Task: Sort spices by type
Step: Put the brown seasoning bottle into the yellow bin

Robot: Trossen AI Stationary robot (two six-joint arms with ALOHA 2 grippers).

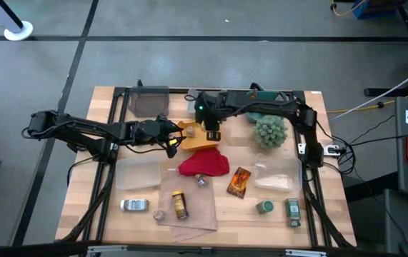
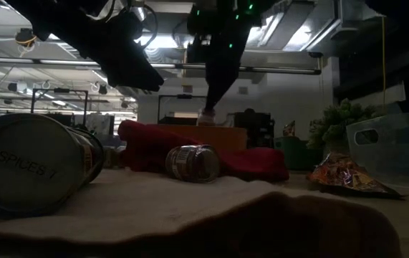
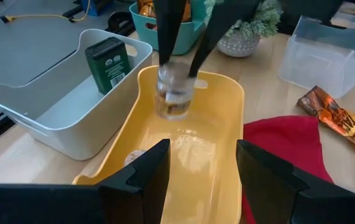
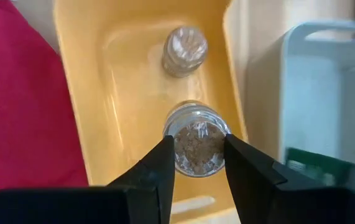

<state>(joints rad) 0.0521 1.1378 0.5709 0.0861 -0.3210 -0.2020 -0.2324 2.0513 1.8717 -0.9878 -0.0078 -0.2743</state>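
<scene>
Wooden table (image 1: pixel 118 214), light slatted top, black frame rails along its sides. Lying directly on it:
- 1 yellow bin (image 1: pixel 198 140), near the middle
- 1 red cloth (image 1: pixel 205 165) just in front of the bin
- 1 brown cloth bearing a yellow-capped bottle (image 1: pixel 180 204)
- 1 foil sachet (image 1: pixel 239 181) beside the cloth
- 2 clear tubs (image 1: pixel 139 173) (image 1: pixel 275 175)
- 2 grey bins (image 1: pixel 150 101) at the far edge
- 1 fuzzy green plant (image 1: pixel 269 131)
- 1 silver tin (image 1: pixel 134 205) on its side
- 2 green-lidded jars (image 1: pixel 264 207) (image 1: pixel 293 210)

Dark jointed arms, green lights
</scene>
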